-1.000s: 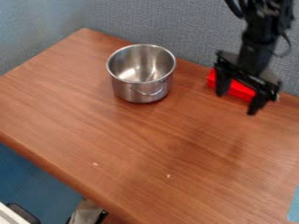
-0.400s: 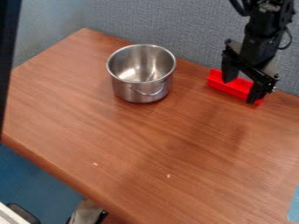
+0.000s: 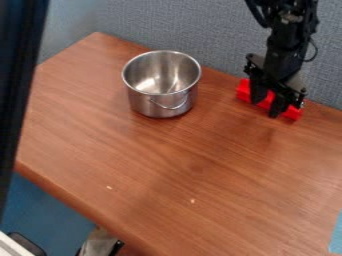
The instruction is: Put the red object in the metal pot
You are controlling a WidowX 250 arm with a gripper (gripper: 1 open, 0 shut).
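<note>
Black gripper [image 3: 274,92] pointing down, jaws straddling the bright red rectangular block [image 3: 269,100] on the wooden table [image 3: 201,170]; can't tell if clamped. Grasp step. Next: close, lift, carry left to the empty shiny round steel pot [image 3: 162,84].

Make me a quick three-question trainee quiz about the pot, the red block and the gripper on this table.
1. True or false: the red block lies inside the metal pot.
2. The gripper is: A) over the pot, B) down at the block, C) out of view.
3. What does the pot hold?

Key: 1 false, it lies on the wooden table; 2 B; 3 nothing visible.
</note>
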